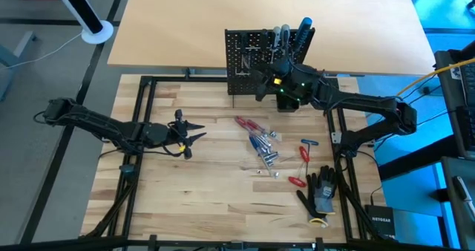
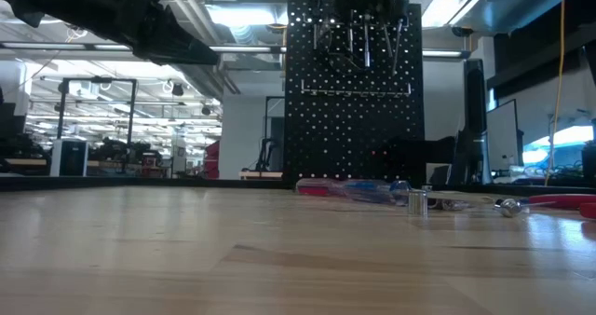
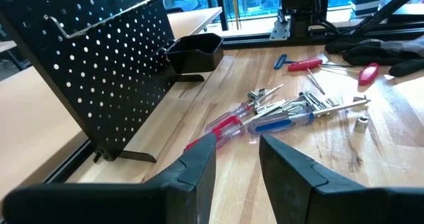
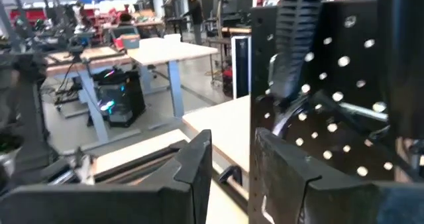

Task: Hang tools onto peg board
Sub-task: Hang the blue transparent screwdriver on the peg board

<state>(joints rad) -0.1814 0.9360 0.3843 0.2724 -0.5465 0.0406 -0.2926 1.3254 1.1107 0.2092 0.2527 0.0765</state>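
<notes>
Black peg board (image 1: pixel 256 62) upright on its short stand at the far edge of the wooden bench (image 1: pixel 215 184), dotted with rows of holes, already carrying several tools (image 1: pixel 289 39) along its top: a blue-handled screwdriver, grey and black handles beside it, thin metal shafts hanging down the panel in the low view (image 2: pixel 368 45). Right gripper (image 1: pixel 273 67) raised against the board's front near the top, just under the hung handles; fingers (image 4: pixel 199 164) parted with a narrow gap between them in the right wrist view, nothing seen between them, a ribbed black handle (image 4: pixel 295 42) close ahead on the board (image 4: pixel 344 98).

Left gripper (image 1: pixel 194 137) well above the bench on the left side, well apart from the board, fingers (image 3: pixel 199 171) released and spread, holding nothing, pointed toward the loose pile.

Loose on the bench, between the two arms: red-handled screwdrivers (image 1: pixel 249 125) and blue-handled screwdrivers (image 1: pixel 261 143) lying side by side, touching or overlapping, with small silver bits (image 1: pixel 273 158) scattered just beside them. Further right, a blue T-handled key (image 1: pixel 305 151) and another red-handled tool (image 1: pixel 297 181). Black gloves (image 1: pixel 323 191) heaped near the right front corner. Small black cup (image 3: pixel 195 52) fixed low on the board's front in the left wrist view.
</notes>
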